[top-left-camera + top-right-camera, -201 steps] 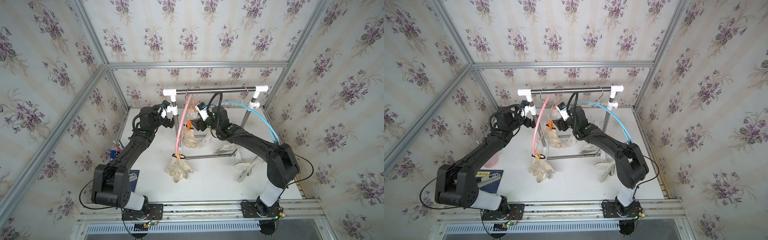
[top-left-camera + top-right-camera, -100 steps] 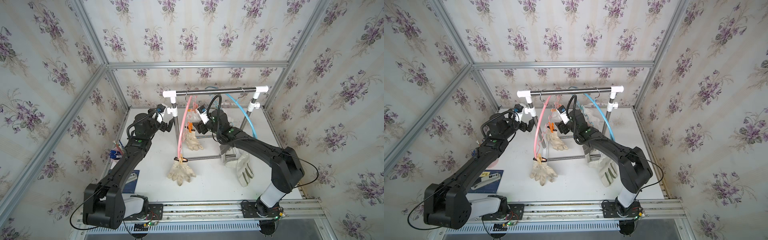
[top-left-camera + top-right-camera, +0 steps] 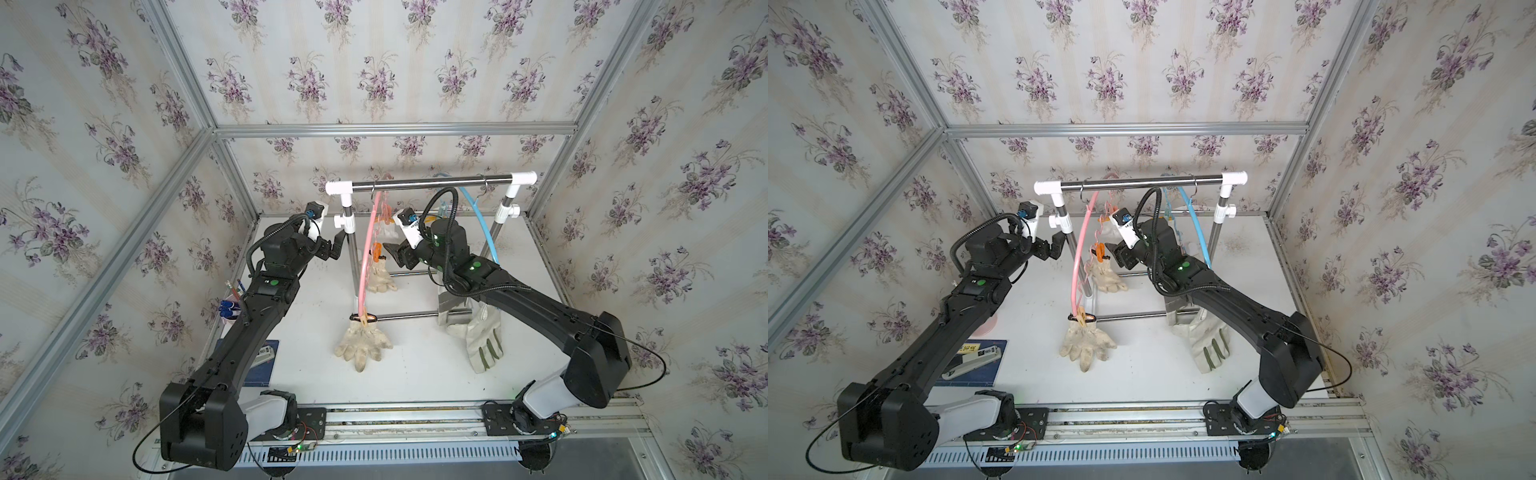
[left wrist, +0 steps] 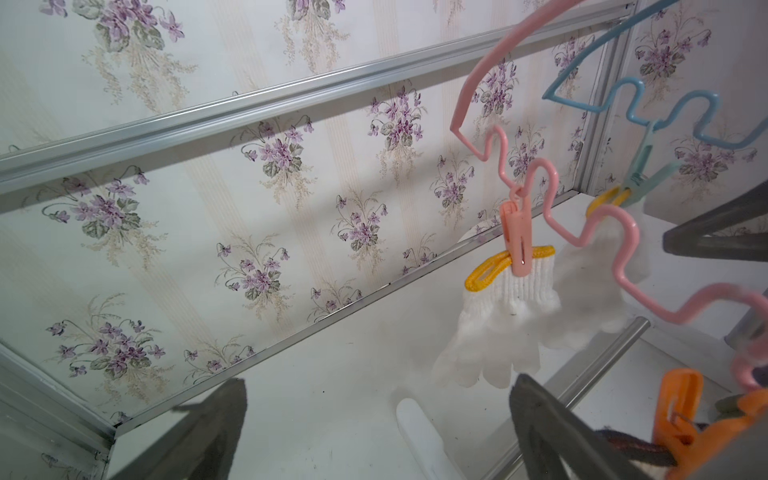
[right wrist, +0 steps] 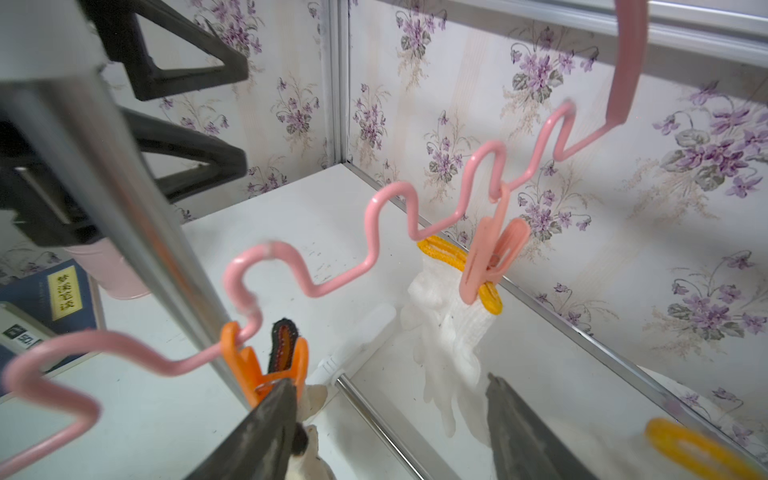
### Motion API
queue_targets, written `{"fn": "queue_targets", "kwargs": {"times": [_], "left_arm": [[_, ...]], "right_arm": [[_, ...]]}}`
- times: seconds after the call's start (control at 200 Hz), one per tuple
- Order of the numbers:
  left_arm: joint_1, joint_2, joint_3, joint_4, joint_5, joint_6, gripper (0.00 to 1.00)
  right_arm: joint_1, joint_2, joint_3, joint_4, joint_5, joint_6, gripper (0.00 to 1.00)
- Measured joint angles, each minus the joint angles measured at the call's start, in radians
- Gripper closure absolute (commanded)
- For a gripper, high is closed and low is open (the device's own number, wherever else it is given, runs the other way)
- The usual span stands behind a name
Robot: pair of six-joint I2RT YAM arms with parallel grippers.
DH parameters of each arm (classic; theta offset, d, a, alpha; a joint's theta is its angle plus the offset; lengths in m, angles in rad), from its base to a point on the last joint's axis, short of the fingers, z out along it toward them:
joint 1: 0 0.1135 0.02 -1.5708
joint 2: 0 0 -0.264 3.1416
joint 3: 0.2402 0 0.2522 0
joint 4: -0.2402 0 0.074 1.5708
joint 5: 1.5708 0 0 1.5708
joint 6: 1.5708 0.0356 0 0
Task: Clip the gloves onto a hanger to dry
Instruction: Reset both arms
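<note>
Because pegs [image 3: 376, 252] pinch their cuffs, the knit gloves [image 3: 363, 347] dangle fingers-down from the pink hanger [image 3: 365, 257] above the bench [image 3: 415, 374]; left hand [image 3: 333, 248] and right hand [image 3: 397, 257] flank it, released, empty.

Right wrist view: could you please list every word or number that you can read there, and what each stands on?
"梦溪笔谈": yellow label on the blue book.
"50": grey device lying on the book; the rest of its print is cut off and blurred.
Nothing else is legible.
</note>
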Motion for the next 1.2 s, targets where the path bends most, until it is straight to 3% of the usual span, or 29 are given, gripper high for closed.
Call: {"fn": "queue_targets", "kwargs": {"times": [0.25, 0.58, 0.784, 0.884, 1.049, 1.199], "left_arm": [[0.0, -0.04, -0.019, -0.002, -0.051, -0.057, 0.0], [0.0, -0.066, 0.01, -0.056, -0.095, -0.116, 0.0], [0.001, -0.051, 0.1, -0.109, -0.15, -0.165, 0.0], [0.004, -0.011, 0.161, -0.136, -0.187, -0.168, 0.0], [0.029, 0.071, 0.246, -0.18, -0.239, -0.187, 0.0], [0.07, 0.105, 0.255, -0.188, -0.274, -0.226, 0.0]], "right_arm": [[0.011, -0.166, -0.022, -0.074, 0.038, -0.003, 0.28], [0.013, -0.311, 0.07, -0.121, -0.041, 0.027, 0.31], [-0.007, -0.311, 0.203, -0.074, 0.136, 0.021, 0.31], [-0.082, -0.297, 0.247, -0.043, 0.215, 0.019, 0.31], [-0.311, -0.29, 0.269, -0.026, 0.298, 0.082, 0.3], [-0.478, -0.334, 0.245, -0.026, 0.306, 0.163, 0.3]]}}
